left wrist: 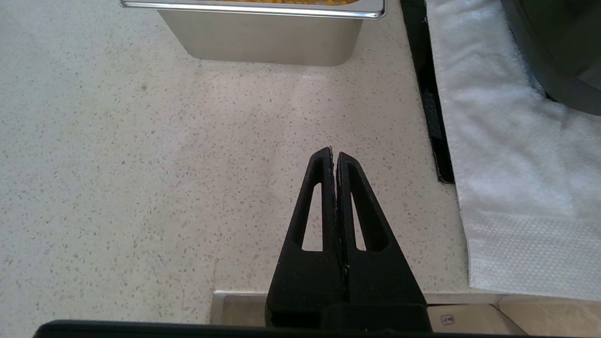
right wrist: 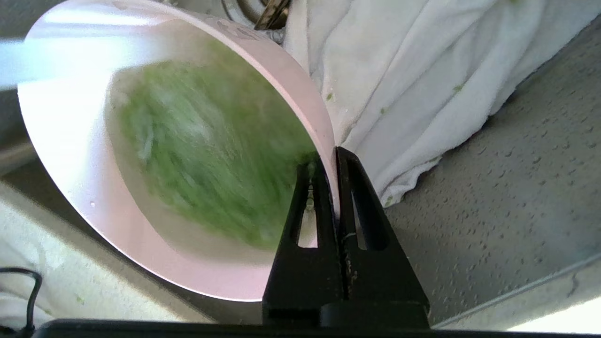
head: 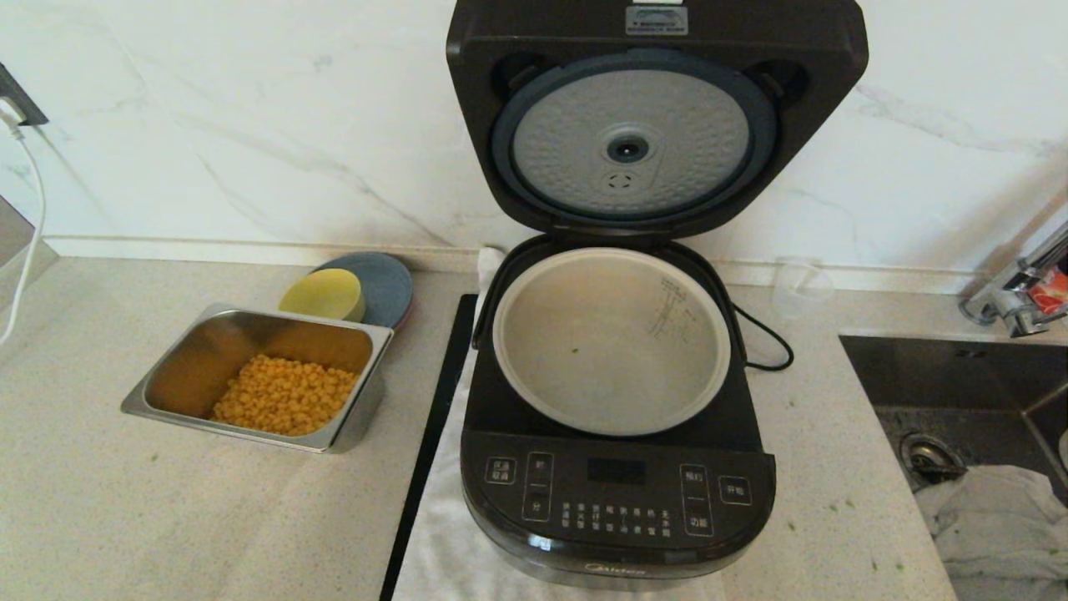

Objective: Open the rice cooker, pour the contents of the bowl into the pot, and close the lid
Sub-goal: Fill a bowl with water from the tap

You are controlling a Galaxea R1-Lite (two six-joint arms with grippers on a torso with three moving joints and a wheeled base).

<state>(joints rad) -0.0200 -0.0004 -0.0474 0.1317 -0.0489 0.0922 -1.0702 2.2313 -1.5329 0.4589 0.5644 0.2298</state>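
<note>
Rice cooker: the rice cooker (head: 616, 501) stands on a white towel (head: 434, 534) in the middle of the counter (head: 167, 517), its button panel facing the front edge.
Lid: the lid (head: 655, 117) is swung fully up against the marble back wall, its dimpled silver disc facing forward.
Pot: the pot (head: 612, 340) sits in the cooker body, open, with only a green speck or two on its floor and measuring marks on its inner wall.
Bowl: the bowl (right wrist: 141, 155) shows only in the right wrist view, tilted, its pale pink inside towards the camera, above a crumpled white cloth (right wrist: 413, 84) that lies in the sink.
Contents: the green herb bits (right wrist: 206, 155) lie inside the bowl, blurred.
Right gripper: the right gripper (right wrist: 336, 155) is clenched on the bowl's rim, one finger inside and one outside the wall.
Left gripper: the left gripper (left wrist: 335, 154) is clenched with nothing in it, fingertips touching, low over the counter's front edge, left of the towel.
Steel tray: the steel tray (head: 167, 367) holding corn kernels (head: 284, 394) sits on the left part of the counter, well apart from the cooker.
Yellow dish: the yellow dish (head: 324, 294) rests on a blue plate (head: 388, 284) just behind the tray, near the back edge.
Sink: the sink (head: 959, 392) is set in the right part of the counter, with a tap (head: 1014, 288) at its back corner.
</note>
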